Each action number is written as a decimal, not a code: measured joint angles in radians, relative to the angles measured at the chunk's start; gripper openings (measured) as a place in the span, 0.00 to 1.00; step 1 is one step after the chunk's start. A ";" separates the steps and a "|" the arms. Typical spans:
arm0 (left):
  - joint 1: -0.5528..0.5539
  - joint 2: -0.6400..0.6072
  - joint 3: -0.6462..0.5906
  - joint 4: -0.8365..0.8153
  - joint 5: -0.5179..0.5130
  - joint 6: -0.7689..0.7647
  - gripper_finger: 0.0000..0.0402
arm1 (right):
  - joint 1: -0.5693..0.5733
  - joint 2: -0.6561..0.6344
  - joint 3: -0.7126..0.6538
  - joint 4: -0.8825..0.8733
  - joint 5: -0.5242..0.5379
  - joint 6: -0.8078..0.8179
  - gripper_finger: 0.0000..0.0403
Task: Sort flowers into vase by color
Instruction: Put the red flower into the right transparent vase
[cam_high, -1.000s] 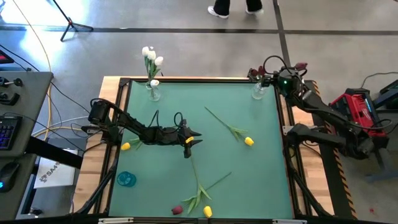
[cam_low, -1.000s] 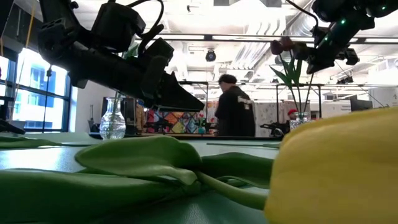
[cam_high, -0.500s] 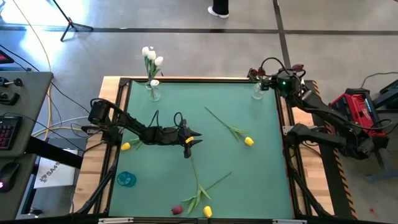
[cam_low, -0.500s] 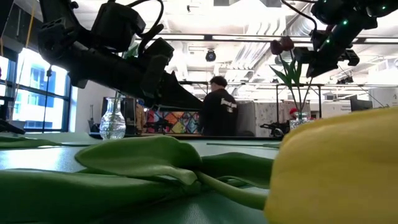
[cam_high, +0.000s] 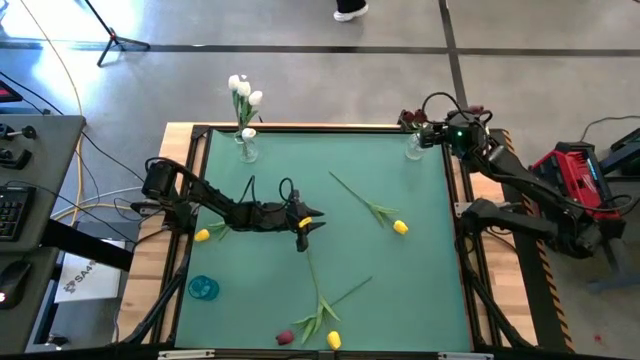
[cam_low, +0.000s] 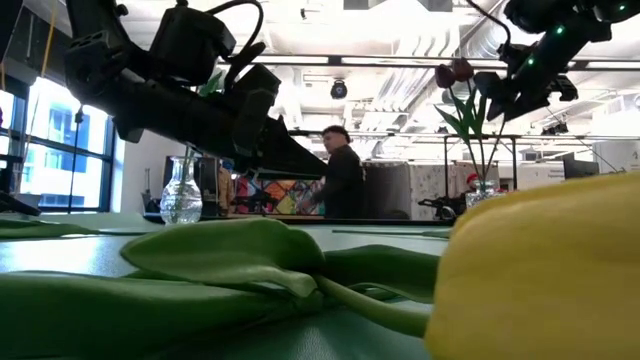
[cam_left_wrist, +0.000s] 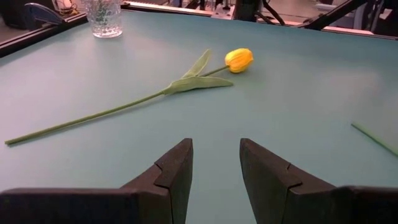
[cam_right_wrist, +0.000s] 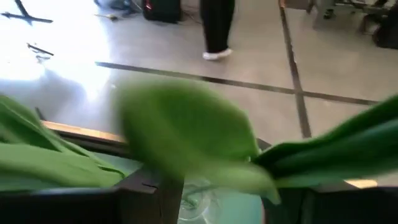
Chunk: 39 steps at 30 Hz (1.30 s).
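Note:
White flowers (cam_high: 241, 90) stand in the far-left glass vase (cam_high: 246, 148). Dark red flowers (cam_high: 405, 118) stand in the far-right vase (cam_high: 415, 148). My right gripper (cam_high: 433, 133) hovers over that vase, open, with blurred green leaves (cam_right_wrist: 186, 134) between its fingers; whether they touch, I cannot tell. My left gripper (cam_left_wrist: 216, 146) is open low over mid-table, nothing between its fingers. A flower stem (cam_high: 302, 228) lies by its tips, running toward its yellow head at the near edge. Another yellow flower (cam_left_wrist: 239, 60) lies ahead on the mat.
More flowers lie on the green mat: a yellow one (cam_high: 203, 235) at the left edge, a dark red head (cam_high: 285, 337) at the near edge. A blue glass (cam_high: 203, 288) sits near left. A person (cam_low: 343, 180) stands beyond the table.
My right gripper has opened partway and turned a little; neither my left arm nor any flower has visibly moved. The person in the room behind the table has walked toward the left of the low view.

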 joint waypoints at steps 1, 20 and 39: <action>0.000 0.000 0.000 0.000 0.000 0.000 0.30 | 0.000 -0.007 0.000 0.011 -0.024 -0.004 0.42; 0.005 0.000 0.000 -0.001 0.000 -0.010 0.30 | 0.033 -0.019 0.009 0.106 -0.080 -0.076 0.42; 0.037 0.000 0.000 0.013 0.001 -0.036 0.30 | 0.025 0.341 0.445 -0.372 -0.168 -0.106 0.42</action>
